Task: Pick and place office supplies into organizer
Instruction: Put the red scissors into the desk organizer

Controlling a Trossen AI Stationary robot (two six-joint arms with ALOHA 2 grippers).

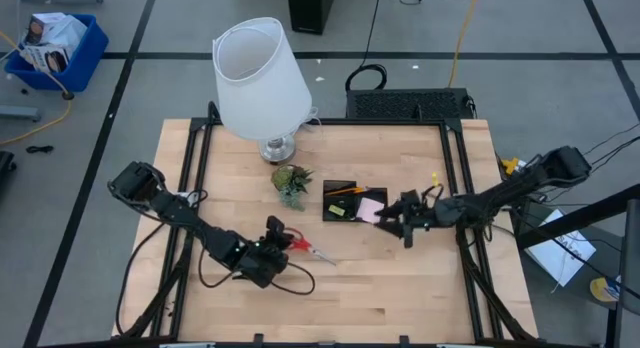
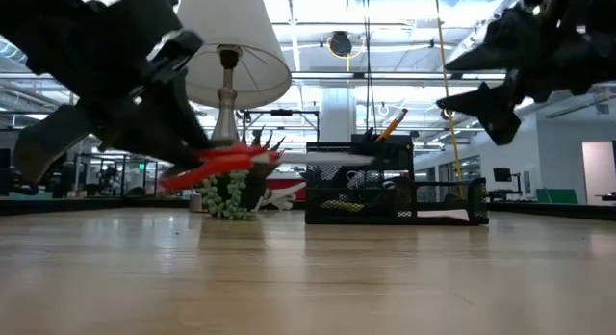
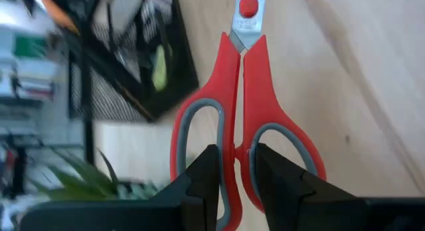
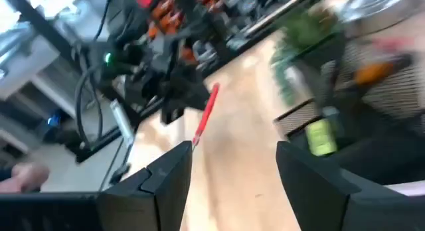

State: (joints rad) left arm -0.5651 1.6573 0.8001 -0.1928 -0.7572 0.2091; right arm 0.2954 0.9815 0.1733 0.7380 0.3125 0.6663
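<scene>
I have the red-handled scissors with grey finger loops [image 3: 242,125] in my left claw [image 3: 234,181]. The two dark fingers pinch the red part between the loops, and the shiny blades point away from the claw. In the low view the scissors hang in the air above the light wooden counter [image 1: 400,278], not touching it. From above they are near the middle of the counter, a bit toward the front edge.

The low black mesh organizer tray [image 1: 338,185] sits near the middle of the counter, just beside the small green plant [image 1: 292,184]. An orange pen, a pink sticky pad [image 1: 372,208] and a small yellow-green piece [image 4: 321,137] already lie in or at it.

I think I am at the carry step. Next I must bring my right claw to the scissors and take them from my left claw.

My right claw [image 4: 234,161] hovers by the tray's right side. Its fingers are spread wide and hold nothing.

The white-shaded lamp [image 1: 258,78] stands near the back edge.
</scene>
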